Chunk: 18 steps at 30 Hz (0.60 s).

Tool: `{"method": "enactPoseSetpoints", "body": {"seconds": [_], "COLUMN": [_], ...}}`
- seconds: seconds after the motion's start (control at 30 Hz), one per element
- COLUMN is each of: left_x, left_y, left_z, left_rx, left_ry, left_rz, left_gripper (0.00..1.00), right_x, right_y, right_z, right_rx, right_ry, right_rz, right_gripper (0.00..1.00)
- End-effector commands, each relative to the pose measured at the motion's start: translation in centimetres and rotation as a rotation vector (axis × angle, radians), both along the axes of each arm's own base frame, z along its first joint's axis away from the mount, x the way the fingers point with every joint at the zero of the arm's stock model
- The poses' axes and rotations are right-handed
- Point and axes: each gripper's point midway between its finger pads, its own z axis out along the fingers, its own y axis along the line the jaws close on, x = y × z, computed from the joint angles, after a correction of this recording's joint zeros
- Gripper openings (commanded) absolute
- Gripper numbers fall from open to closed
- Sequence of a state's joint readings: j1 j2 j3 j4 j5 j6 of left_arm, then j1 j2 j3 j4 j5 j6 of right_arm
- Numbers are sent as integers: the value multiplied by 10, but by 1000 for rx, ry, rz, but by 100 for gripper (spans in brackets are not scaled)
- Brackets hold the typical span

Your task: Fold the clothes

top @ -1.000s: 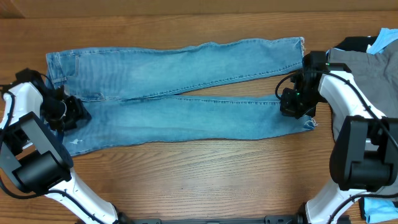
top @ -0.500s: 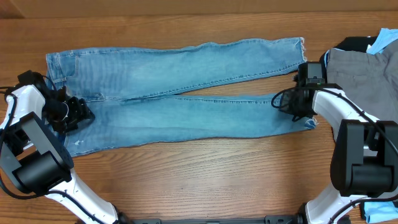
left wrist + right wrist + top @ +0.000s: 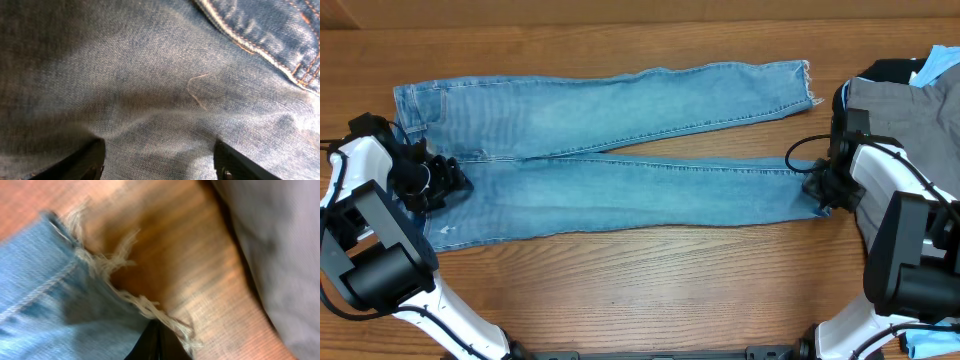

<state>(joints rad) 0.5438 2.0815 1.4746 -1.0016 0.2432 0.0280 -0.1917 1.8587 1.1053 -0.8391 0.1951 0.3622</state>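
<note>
Jeans (image 3: 620,150): flat on worktop (image 3: 620,290)
My left gripper (image 3: 159,154): fingers apart on denim
My right gripper (image 3: 153,341): clamped on frayed hem

This is a robotics lab bench. Two white-and-black jointed robot arms (image 3: 375,268) stand at a brown wood-grain tabletop (image 3: 640,290).

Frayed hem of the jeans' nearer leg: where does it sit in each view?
Overhead: frayed hem at far right, at the right hand.
Left wrist: not in it; only denim and a stitched seam.
Right wrist: running diagonally across the middle, pinched by the right hand at the bottom edge.
Shared landmark: grey trousers, right of the hem in overhead and right wrist.
</note>
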Motion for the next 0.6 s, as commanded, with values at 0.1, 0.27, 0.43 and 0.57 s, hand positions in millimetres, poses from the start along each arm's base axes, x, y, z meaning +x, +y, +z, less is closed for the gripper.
{"method": "enactPoseSetpoints", "body": {"seconds": [0.1, 0.27, 0.43, 0.57], "left_x": [49, 56, 54, 54], "left_y": [22, 14, 13, 13], "left_z": [140, 218, 225, 225], "left_rx": [160, 229, 239, 239], "left_ry": [-259, -444, -459, -459], "left_rz": [44, 102, 101, 101], "left_gripper": [77, 100, 100, 100], "right_x": [46, 76, 113, 151], "right_y": [27, 48, 71, 96], "right_z": [113, 195, 211, 217], "right_rx": [179, 236, 238, 205], "right_ry": [-291, -543, -686, -800], "right_rz": [163, 312, 445, 555], "right_gripper": [19, 28, 4, 4]}}
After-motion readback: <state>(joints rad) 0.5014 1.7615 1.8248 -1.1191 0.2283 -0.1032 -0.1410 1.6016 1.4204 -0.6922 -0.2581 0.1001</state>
